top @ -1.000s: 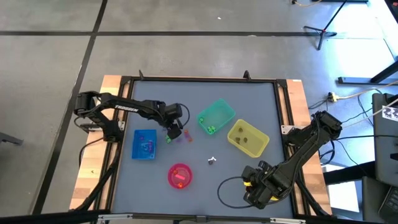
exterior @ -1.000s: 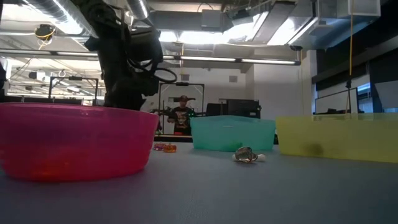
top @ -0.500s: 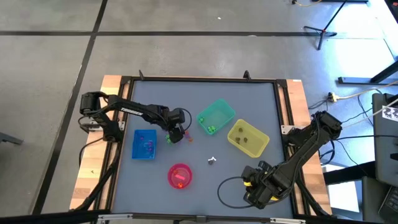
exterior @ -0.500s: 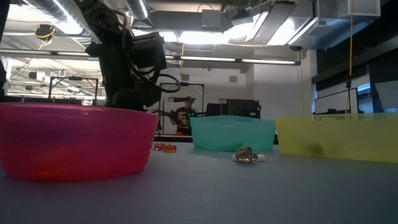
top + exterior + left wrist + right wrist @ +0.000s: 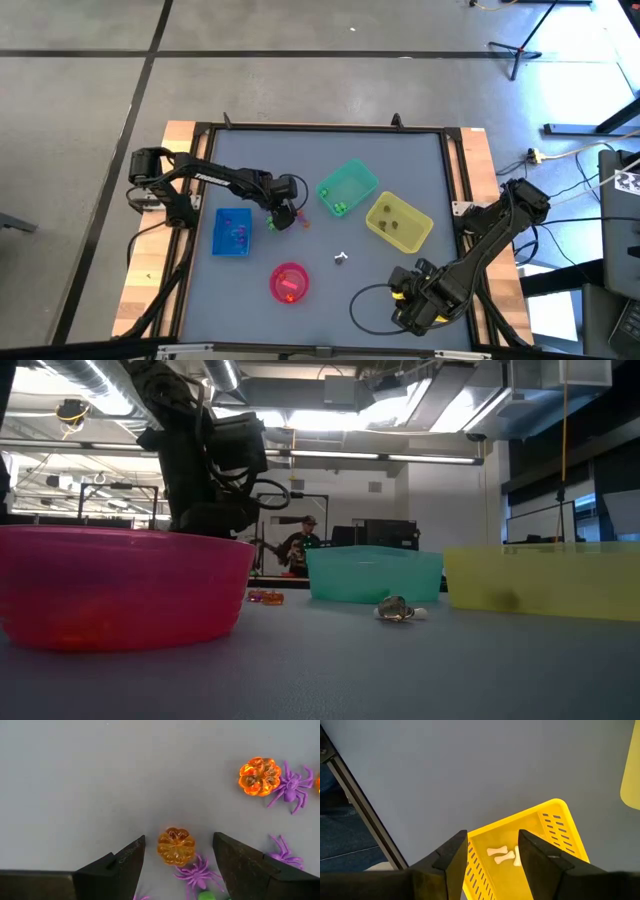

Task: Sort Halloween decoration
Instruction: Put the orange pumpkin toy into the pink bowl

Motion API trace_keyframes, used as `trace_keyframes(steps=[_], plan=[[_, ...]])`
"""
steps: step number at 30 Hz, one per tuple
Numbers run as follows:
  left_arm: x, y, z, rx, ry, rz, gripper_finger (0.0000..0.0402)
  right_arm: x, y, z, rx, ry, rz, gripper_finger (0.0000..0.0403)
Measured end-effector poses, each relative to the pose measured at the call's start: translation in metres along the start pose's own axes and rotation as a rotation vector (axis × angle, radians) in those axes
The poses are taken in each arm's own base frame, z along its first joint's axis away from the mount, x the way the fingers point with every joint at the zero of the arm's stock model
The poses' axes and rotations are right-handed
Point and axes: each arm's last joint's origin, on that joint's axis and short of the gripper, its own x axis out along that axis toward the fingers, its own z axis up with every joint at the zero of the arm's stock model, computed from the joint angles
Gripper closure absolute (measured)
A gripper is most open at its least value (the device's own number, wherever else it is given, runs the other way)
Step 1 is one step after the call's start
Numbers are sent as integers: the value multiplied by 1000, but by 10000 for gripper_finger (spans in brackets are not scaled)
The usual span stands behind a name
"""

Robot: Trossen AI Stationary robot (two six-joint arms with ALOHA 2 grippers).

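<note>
Halloween decorations lie on the grey table between the blue bin (image 5: pixel 233 232) and the green bin (image 5: pixel 347 188). My left gripper (image 5: pixel 283 216) points down over them, open. In the left wrist view its fingers stand on either side of an orange pumpkin (image 5: pixel 176 846) without touching it. A purple spider (image 5: pixel 199 872) lies right beside that pumpkin. Another pumpkin (image 5: pixel 259 775) and two more spiders (image 5: pixel 290 785) lie farther off. My right gripper (image 5: pixel 492 837) waits open at the near right, above a yellow slotted bin (image 5: pixel 530 835) with white bones (image 5: pixel 501 854) in it.
A yellow bin (image 5: pixel 398 222) stands right of the green one. The pink bowl (image 5: pixel 289 282) sits near the front, with trinkets inside. A grey and white trinket (image 5: pixel 340 258) lies alone between bowl and yellow bin. A person (image 5: pixel 298 545) shows in the room beyond.
My left gripper has sunk a little toward the trinkets by the blue bin, staying open, and has then kept still.
</note>
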Motion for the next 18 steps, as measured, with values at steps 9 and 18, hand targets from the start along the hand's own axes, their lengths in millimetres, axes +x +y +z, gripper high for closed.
trace_keyframes(steps=[9,18], plan=[[0,0,0,1,-1,4,212,0,0,0,0,0,0,230],[0,0,0,2,0,1,241,0,0,0,0,0,0,230]])
